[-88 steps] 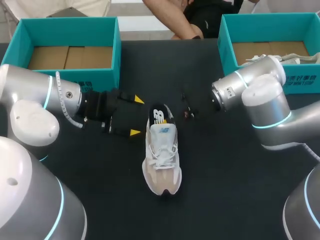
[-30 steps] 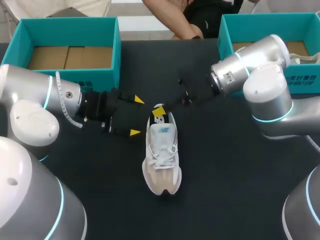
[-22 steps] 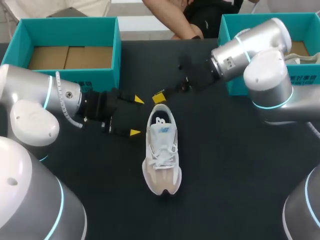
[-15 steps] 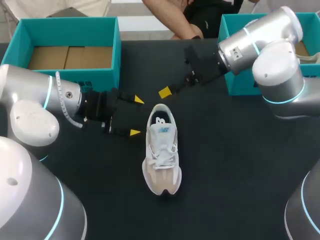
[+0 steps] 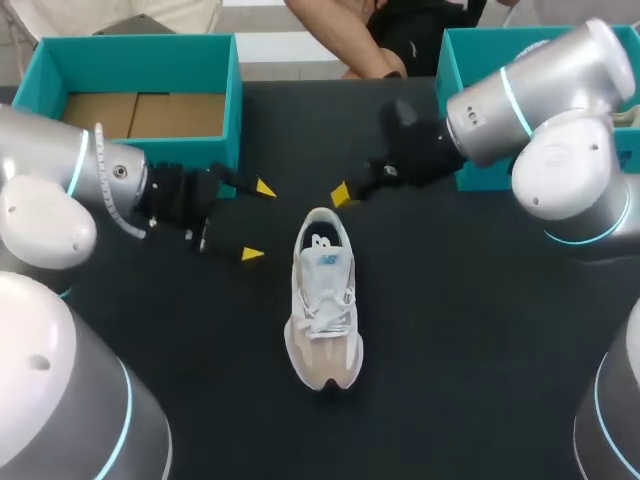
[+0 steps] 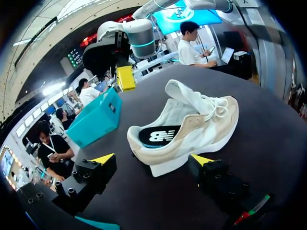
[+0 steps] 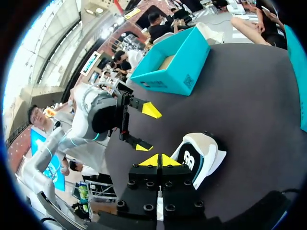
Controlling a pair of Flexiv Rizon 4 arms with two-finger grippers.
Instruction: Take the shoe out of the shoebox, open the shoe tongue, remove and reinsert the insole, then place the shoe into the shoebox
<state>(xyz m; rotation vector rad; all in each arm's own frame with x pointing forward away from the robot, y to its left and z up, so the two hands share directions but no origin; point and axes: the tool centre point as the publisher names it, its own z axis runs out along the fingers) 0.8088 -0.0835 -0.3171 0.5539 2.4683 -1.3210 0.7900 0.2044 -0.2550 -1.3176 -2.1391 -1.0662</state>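
Note:
A white and beige shoe (image 5: 322, 298) stands on the black table, heel toward the back, toe toward the front. A black insole (image 5: 319, 242) with a white logo shows inside its heel. My left gripper (image 5: 257, 221) is open to the left of the heel, not touching it. In the left wrist view the shoe (image 6: 189, 125) lies just ahead of the spread fingers of that gripper (image 6: 152, 159). My right gripper (image 5: 341, 194) hangs shut and empty just behind and above the heel. In its own view the joined tips of the right gripper (image 7: 158, 160) sit beside the shoe (image 7: 200, 152).
A teal shoebox (image 5: 232, 75) with a cardboard floor stands at the back left. A second teal box (image 5: 452, 75) is at the back right, partly behind my right arm. Black table surface surrounds the shoe.
My right gripper lifted off the shoe's heel, drew back to the right and shut on nothing. My left arm pulled slightly left, away from the shoe. The shoe stayed put.

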